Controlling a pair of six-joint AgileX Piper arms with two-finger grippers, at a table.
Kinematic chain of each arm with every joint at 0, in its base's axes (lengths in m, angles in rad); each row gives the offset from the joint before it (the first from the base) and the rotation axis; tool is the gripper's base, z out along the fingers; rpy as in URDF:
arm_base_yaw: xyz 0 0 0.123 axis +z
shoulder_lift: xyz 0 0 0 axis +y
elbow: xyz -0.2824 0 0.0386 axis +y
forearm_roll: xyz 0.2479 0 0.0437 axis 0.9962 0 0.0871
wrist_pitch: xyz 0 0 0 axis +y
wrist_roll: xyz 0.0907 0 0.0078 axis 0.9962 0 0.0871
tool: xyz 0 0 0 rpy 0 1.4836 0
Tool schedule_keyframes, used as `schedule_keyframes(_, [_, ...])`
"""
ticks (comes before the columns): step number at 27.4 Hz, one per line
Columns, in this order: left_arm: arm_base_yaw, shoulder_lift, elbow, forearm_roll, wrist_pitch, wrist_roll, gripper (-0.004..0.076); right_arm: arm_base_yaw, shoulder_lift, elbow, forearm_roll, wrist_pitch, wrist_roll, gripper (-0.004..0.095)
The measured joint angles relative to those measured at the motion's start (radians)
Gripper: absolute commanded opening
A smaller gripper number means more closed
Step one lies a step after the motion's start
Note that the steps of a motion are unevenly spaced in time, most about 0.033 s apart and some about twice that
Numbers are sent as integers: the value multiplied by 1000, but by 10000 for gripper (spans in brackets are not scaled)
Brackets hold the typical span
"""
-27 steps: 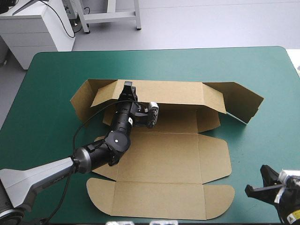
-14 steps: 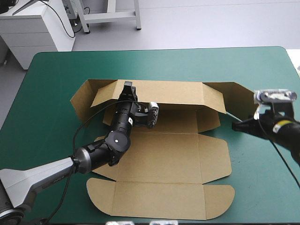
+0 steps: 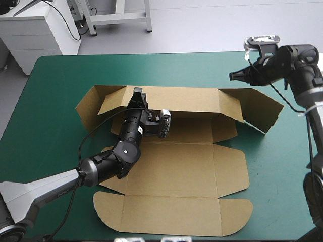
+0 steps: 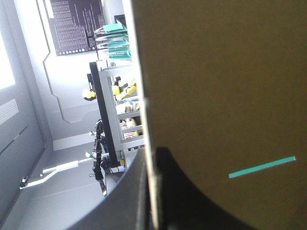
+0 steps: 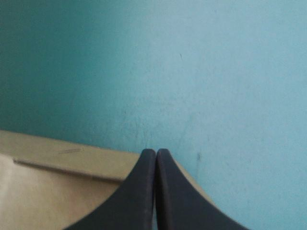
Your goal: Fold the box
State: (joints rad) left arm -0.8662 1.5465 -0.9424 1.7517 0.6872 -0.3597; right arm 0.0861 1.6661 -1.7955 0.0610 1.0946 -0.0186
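Near box point(image 3: 176, 161) flap, right jaws arrived, closed empty, left jaws seemingly clamping wall.

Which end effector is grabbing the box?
The left end effector, pinching the raised back wall of the box. The right end effector is shut on nothing.

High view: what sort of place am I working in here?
Probably a robot lab test bench: a table with a teal-green cover, a brown box sheet part-folded on it, the left gripper shut on its back wall, and the right gripper shut, up by the box's right end.
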Motion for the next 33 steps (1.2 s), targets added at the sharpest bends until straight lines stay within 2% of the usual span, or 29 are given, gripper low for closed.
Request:
schedule_keyframes(5, [0, 0, 0, 0, 0, 0, -8, 0, 118, -191, 51, 27, 0, -20])
schedule_keyframes(10, [0, 0, 0, 0, 0, 0, -8, 0, 201, -238, 79, 103, 0, -20])
schedule_keyframes(13, [0, 0, 0, 0, 0, 0, -8, 0, 231, -238, 78, 145, 0, -20])
schedule_keyframes(21, [0, 0, 0, 0, 0, 0, -8, 0, 209, -225, 144, 148, 1, -20])
schedule_keyframes(33, [0, -2, 0, -1, -2, -9, -8, 0, 107, -25, 152, 121, -36, -20])
